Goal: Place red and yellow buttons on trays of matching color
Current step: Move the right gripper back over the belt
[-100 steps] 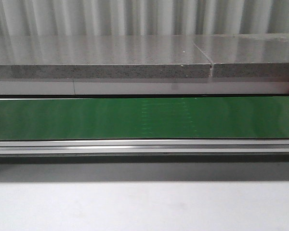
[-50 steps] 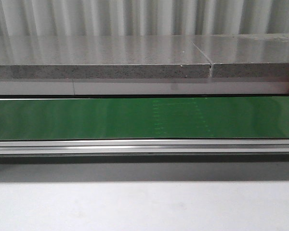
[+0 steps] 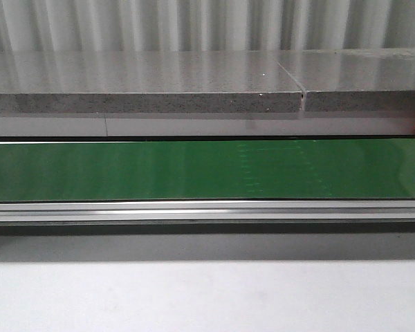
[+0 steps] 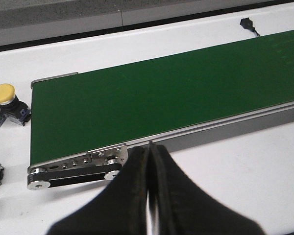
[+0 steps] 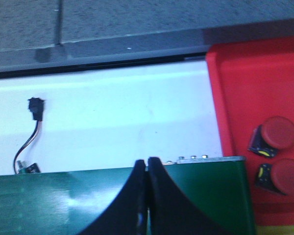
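Right now both my left gripper [image 4: 149, 196] and right gripper [image 5: 147, 205] are pressed closed, empty. With the yellow button [image 4: 3, 94] off the green belt's [image 4: 161, 103] left end, and two red buttons [image 5: 279, 133] already in the red tray [image 5: 245, 83] at right, I risk arriving late with closed fingers.

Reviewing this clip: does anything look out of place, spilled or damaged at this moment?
Nothing stands out. The green conveyor belt is bare and looks intact. Two red buttons sit on the red tray, matching colour. A yellow button waits on the table past the belt's end. Both the left gripper and the right gripper are shut and hold nothing.
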